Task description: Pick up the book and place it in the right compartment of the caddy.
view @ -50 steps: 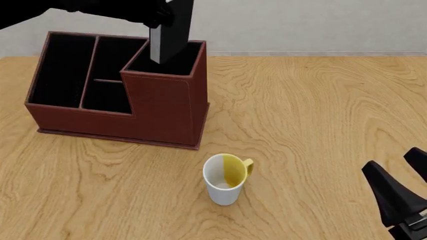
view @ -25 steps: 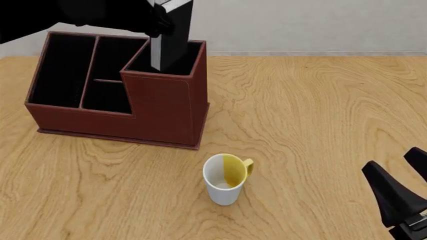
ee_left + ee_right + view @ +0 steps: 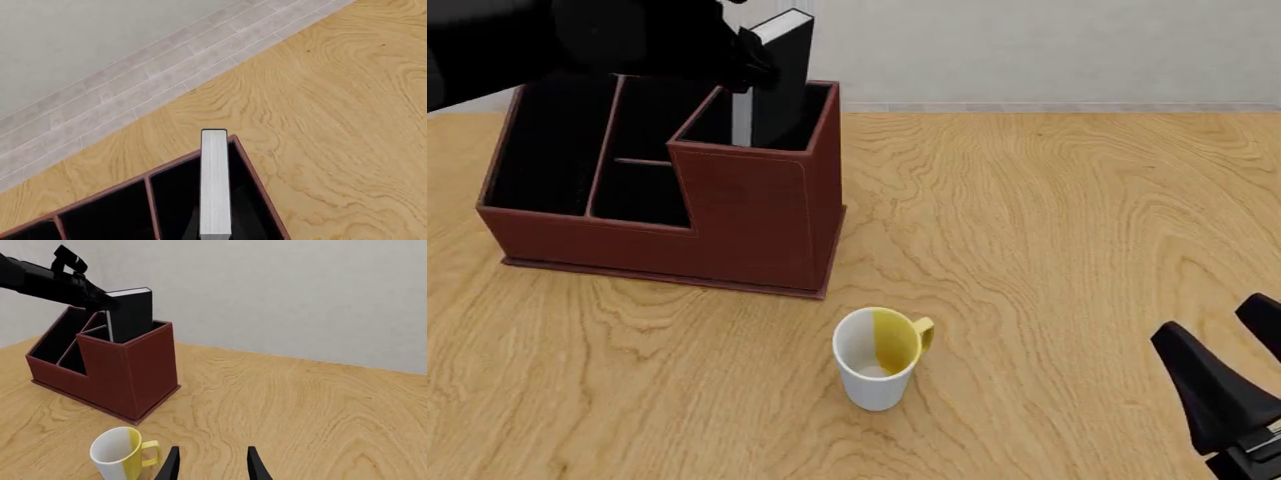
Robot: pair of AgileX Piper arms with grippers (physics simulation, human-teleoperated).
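Observation:
The black book (image 3: pixel 779 85) stands upright with its bottom end at the mouth of the right compartment (image 3: pixel 710 126) of the reddish-brown caddy (image 3: pixel 747 215). My left gripper (image 3: pixel 745 56) is shut on the book's upper edge, above the caddy. In the left wrist view the book's white page edges (image 3: pixel 215 185) point down into the black well of the right compartment (image 3: pixel 177 205). The right wrist view shows the book (image 3: pixel 131 310) sticking out of the caddy (image 3: pixel 127 370). My right gripper (image 3: pixel 1204 322) rests open and holds nothing at the table's near right, also visible in its own wrist view (image 3: pixel 213 452).
A white mug with a yellow interior and handle (image 3: pixel 876 362) stands in front of the caddy, seen again in the right wrist view (image 3: pixel 121 454). The caddy's lower slots (image 3: pixel 561 140) lie to the left of the tall section. A grey wall runs behind the table.
The left gripper has lowered the book, so its bottom end is now at the mouth of the right compartment. The right arm has not moved.

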